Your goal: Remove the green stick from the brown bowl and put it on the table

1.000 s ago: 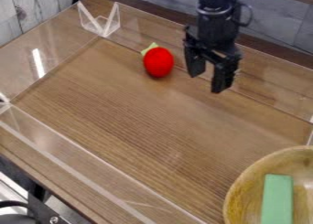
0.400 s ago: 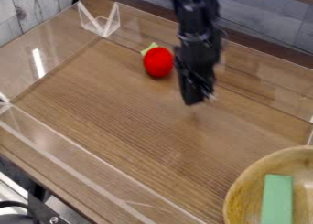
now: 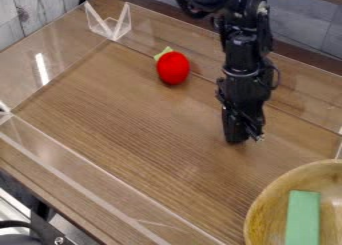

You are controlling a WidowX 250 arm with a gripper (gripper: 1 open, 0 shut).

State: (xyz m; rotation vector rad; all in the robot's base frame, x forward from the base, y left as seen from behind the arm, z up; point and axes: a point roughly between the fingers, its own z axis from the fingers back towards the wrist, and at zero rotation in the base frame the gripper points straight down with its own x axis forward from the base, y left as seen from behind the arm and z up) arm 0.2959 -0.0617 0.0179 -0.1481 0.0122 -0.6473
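- Gripper closed, empty, pointing down at bare table.
- Green stick well below-right, lying in brown bowl.
- Red strawberry-like object up-left, apart.

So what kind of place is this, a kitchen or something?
Probably a robot test bench, not a kitchen. The table has a low clear wall around it, a robot gripper hangs over it, and only a few props lie about: a red toy and a bowl with a green stick.
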